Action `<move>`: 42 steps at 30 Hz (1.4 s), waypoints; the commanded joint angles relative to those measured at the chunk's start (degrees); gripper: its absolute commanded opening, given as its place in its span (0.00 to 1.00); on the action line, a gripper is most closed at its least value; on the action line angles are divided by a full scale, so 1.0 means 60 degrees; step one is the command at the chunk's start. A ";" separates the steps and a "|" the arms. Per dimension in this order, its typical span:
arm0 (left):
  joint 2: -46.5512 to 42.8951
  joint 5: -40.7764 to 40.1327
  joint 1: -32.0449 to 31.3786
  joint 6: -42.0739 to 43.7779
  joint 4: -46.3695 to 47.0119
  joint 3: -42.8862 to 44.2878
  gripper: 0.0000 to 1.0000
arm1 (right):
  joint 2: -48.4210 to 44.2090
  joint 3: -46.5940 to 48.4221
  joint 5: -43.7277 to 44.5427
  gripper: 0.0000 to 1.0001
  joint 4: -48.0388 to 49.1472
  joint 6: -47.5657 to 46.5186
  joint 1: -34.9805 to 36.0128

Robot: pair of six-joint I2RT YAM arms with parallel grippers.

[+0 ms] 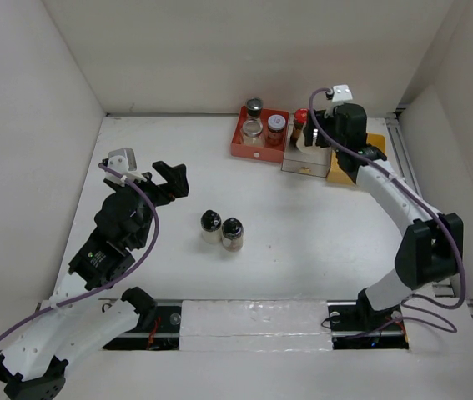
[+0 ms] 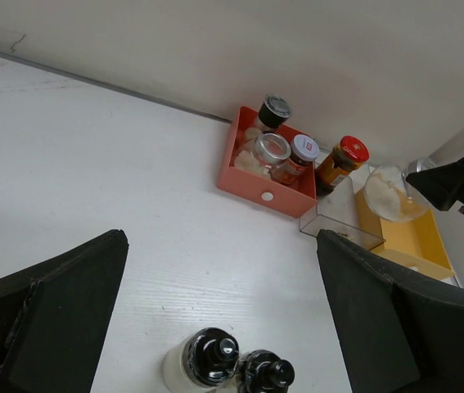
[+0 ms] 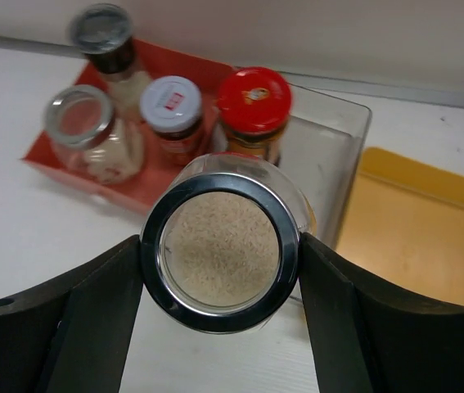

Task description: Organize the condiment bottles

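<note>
— Black-domed shakers, where vs the red tray (image 1: 253,155)?
— Nearer than it & a bit left, well apart from it, on the table (image 1: 303,250). Pale-bodied shaker (image 1: 210,225) & brown-bodied shaker (image 1: 233,233), upright, side by side.
— Left gripper (image 2: 219,246)?
— Jaws spread wide, nothing btwn them. Sits further left of the red tray than the shakers do, apart from both.
— What's in the red tray?
— 3 bottles. Silver-rimmed clear jar (image 1: 253,130) near left, white-lidded jar (image 1: 276,123) to its right, black-capped bottle (image 1: 254,106) at the far side.
— Right of the tray?
— Clear tray (image 3: 342,131), right against it. Red-lidded jar (image 1: 300,119), brown contents, stands in the clear tray's corner closest to the red tray.
— Right gripper (image 3: 221,270)?
— Clamped on a silver-lidded jar (image 3: 219,221) of pale grains, one finger each side. It's just right of the red tray, about over the clear tray; can't tell if the jar rests on anything.
— Beyond that?
— Yellow tray (image 3: 412,237), on the clear tray's far side from the red tray.
</note>
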 commanded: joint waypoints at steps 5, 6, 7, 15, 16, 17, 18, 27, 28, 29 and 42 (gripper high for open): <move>-0.0038 0.0064 0.0012 0.0085 0.0382 -0.0081 0.97 | 0.1154 0.1151 -0.0375 0.57 0.0808 -0.0102 -0.1074; -0.0038 0.0064 0.0012 0.0085 0.0382 -0.0081 0.97 | 0.1302 0.1239 -0.0376 0.57 0.0808 -0.0102 -0.1162; -0.0038 0.0064 0.0012 0.0085 0.0382 -0.0081 0.97 | 0.1448 0.1355 -0.0376 0.57 0.0808 -0.0102 -0.1294; -0.0038 0.0064 0.0012 0.0085 0.0382 -0.0081 0.97 | 0.2605 0.1650 -0.0332 0.57 0.1260 -0.0102 -0.1397; -0.0038 0.0064 0.0012 0.0085 0.0382 -0.0081 0.97 | 0.2737 0.1650 -0.0332 0.57 0.1262 -0.0102 -0.1397; -0.0038 0.0064 0.0012 0.0085 0.0382 -0.0081 0.97 | 0.2855 0.1650 -0.0433 0.57 0.1349 -0.0102 -0.1397; -0.0038 0.0064 0.0012 0.0085 0.0382 -0.0081 0.97 | 0.2957 0.1650 -0.0550 0.59 0.1350 -0.0102 -0.1397; 0.0152 0.0064 0.0012 0.0085 0.0382 -0.0081 0.97 | 0.3193 0.1357 -0.0654 0.81 0.1555 0.0000 -0.1397; 0.0153 0.0064 0.0012 0.0085 0.0382 -0.0081 0.97 | 0.3048 0.1357 -0.0654 0.85 0.1555 0.0087 -0.1397; 0.0153 0.0064 0.0012 0.0085 0.0382 -0.0081 0.97 | 0.2916 0.1255 -0.0654 0.92 0.1555 0.0088 -0.1397; 0.0153 -0.0112 0.0012 0.0085 0.0382 -0.0081 0.97 | -0.0819 -0.1907 -0.0770 0.09 0.1848 -0.0218 0.2507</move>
